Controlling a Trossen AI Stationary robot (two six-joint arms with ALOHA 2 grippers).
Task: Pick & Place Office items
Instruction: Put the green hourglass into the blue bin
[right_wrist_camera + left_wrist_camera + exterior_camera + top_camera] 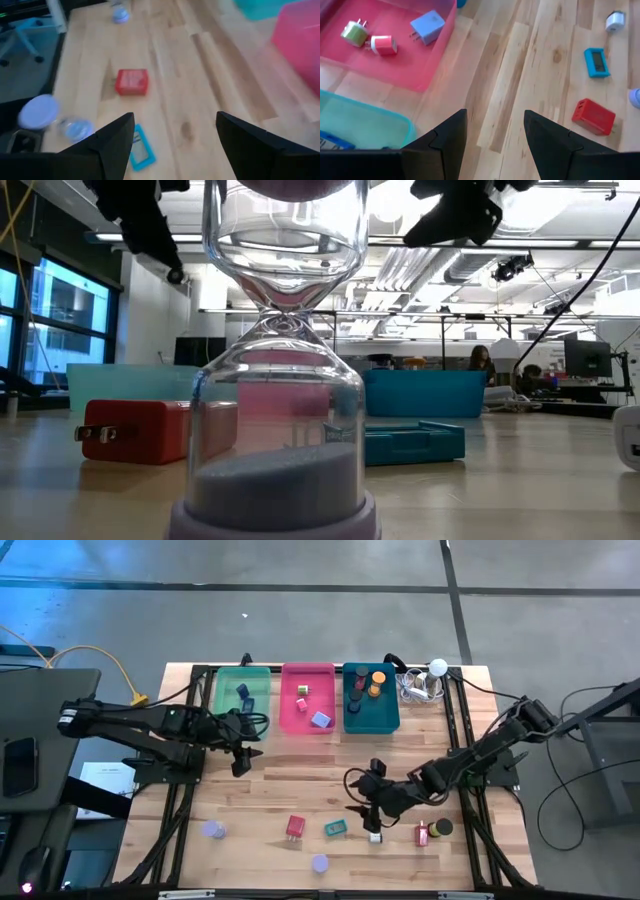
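From above, the right gripper (pixel 367 802) hangs over the near-right part of the table (pixel 270 795), and the loose items lie just beside it on the near side: a small white piece (pixel 375 836) almost under it, the teal block (pixel 335 828) a little to its left, the red block (pixel 295 827) further left. A red and a dark piece (pixel 432 831) sit to its right. The left gripper (pixel 243 745) waits near the green tray (pixel 240 690), well apart from these, so the right arm is clearly the nearer one.

At table height a glass hourglass (pixel 285 370) fills the middle; the red block (pixel 140 430) lies behind it to the left, the teal block (pixel 415 442) flat to the right.

From the left wrist, its fingers (pixel 447 137) stand apart with nothing between them, and the pink tray (pixel 422 75) holds three small plugs.

From the right wrist, its fingers (pixel 117 137) are spread and empty. The teal block (pixel 141 148) lies close ahead of them, its long axis slanted across the gap; I judge it the likeliest next pick.
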